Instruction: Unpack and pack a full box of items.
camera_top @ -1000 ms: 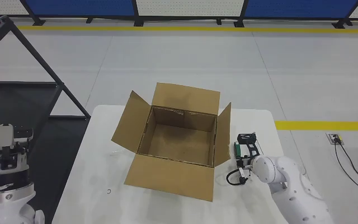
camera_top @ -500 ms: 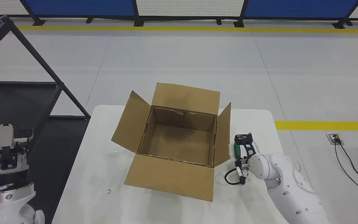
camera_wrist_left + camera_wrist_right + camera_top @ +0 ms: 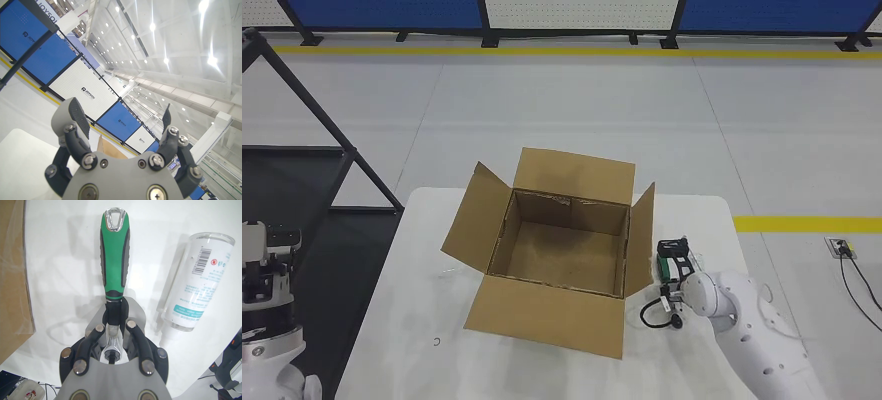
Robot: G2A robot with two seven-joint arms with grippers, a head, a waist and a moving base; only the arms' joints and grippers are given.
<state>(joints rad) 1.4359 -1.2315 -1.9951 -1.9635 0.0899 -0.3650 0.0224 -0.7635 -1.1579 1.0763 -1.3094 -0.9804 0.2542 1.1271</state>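
Right gripper [image 3: 115, 311] clenched on the neck of the green-handled ratchet wrench [image 3: 114, 256] — handle pointing out past the fingers, over the white table [image 3: 56, 247]. Clear bottle [image 3: 198, 281] lies alongside. Open cardboard box [image 3: 542, 315] is just beside the gripper. Left gripper [image 3: 122, 107] — jaws spread, holding nothing, aimed upward.

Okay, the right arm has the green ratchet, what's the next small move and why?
Probably lift the ratchet wrench above the cardboard box's raised side flap: the right tool is shut on its neck, and the open box beside it looks empty.
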